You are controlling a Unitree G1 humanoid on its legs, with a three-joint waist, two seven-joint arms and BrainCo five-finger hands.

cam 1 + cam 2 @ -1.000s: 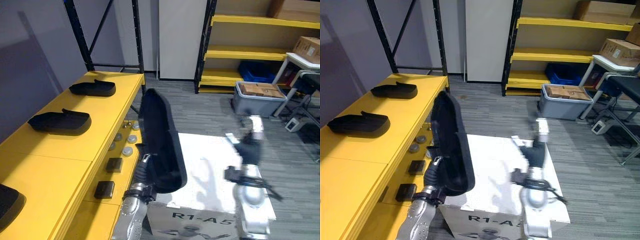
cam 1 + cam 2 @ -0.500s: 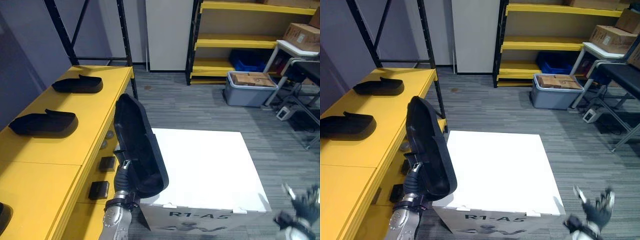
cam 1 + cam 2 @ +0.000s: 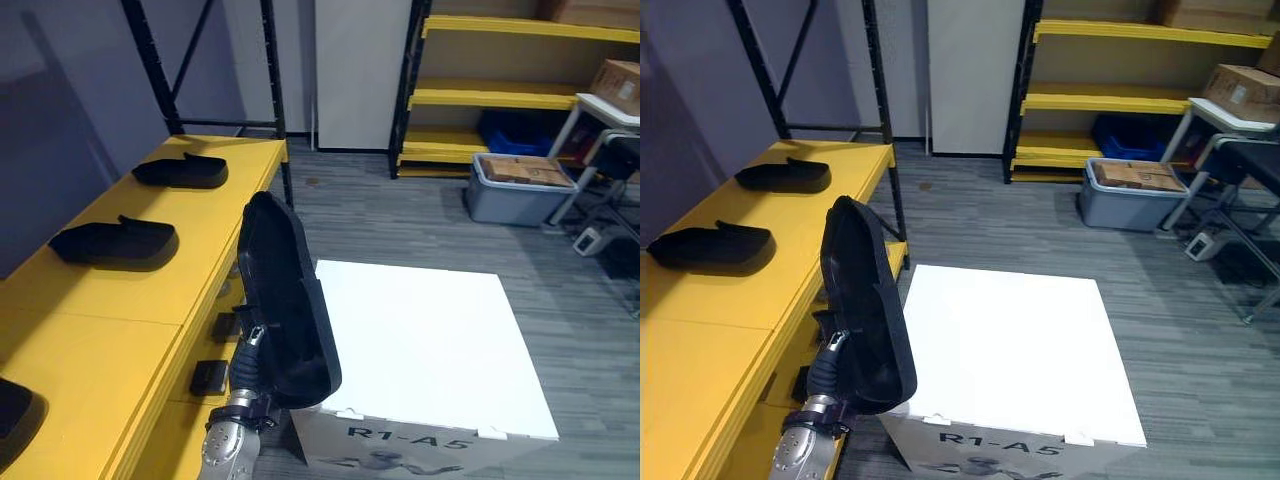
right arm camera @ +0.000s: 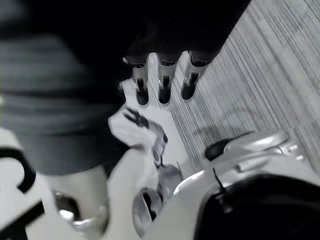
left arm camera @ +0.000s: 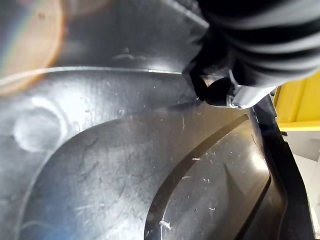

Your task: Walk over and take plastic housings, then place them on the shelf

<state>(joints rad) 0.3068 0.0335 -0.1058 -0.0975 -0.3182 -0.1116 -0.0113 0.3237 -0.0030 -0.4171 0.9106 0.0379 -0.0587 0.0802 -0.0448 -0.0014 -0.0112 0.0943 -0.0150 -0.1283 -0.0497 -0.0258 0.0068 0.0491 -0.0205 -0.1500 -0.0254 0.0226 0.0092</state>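
A long black plastic housing [image 3: 285, 300] stands upright in the air between the yellow shelf [image 3: 205, 275] and a white box [image 3: 420, 340]. My left hand [image 3: 247, 362] holds it from below. In the left wrist view the thumb [image 5: 216, 93] presses on the housing's hollow inner face [image 5: 125, 165]; the fingers are hidden behind it. Three more black housings lie on the shelf top: a far one [image 3: 183, 172], a middle one [image 3: 117, 243] and one at the near edge [image 3: 15, 418]. My right hand [image 4: 160, 80] hangs over the grey floor with its fingers straight, holding nothing.
The white box stands close on the right of the held housing. A black rack post [image 3: 276, 110] rises at the shelf's far corner. Small black blocks [image 3: 210, 377] lie on the shelf's lower level. A grey bin of cartons [image 3: 520, 187] and yellow racking [image 3: 500, 95] stand at the back.
My right hand dropped from above the white box to the lower right and then out of the eye views. The camera has shifted. The housing stays upright in my left hand.
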